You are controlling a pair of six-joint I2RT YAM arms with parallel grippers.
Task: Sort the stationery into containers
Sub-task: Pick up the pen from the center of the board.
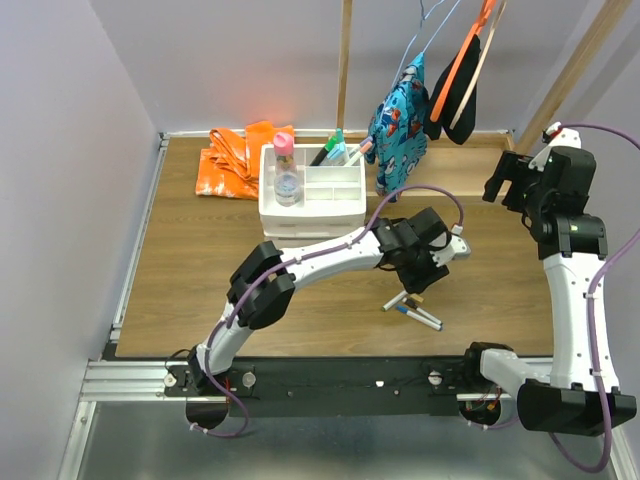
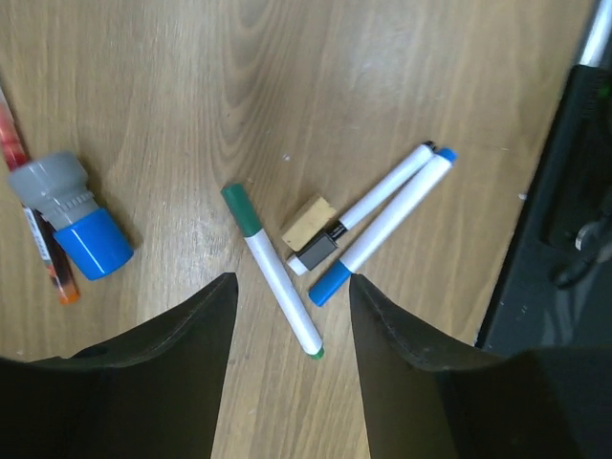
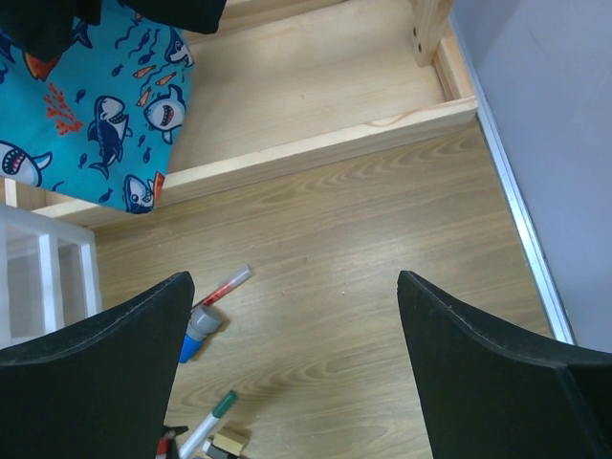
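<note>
Green-capped marker [image 2: 274, 273] lies below the parted left fingers [image 2: 163, 382]; right fingers [image 3: 86, 382] gape wide.

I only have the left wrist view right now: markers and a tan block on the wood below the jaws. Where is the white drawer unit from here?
Observer: The white drawer unit stands at the far side of the table, beyond and to the left of where the left arm holds its jaws.
Operator: Anything in it already?
Observer: A clear jar with a pink lid stands in the left compartment of its top tray.
Operator: And the right arm?
Observer: The right arm is held up at the far right of the table, its jaws wide open with nothing between them.
</note>
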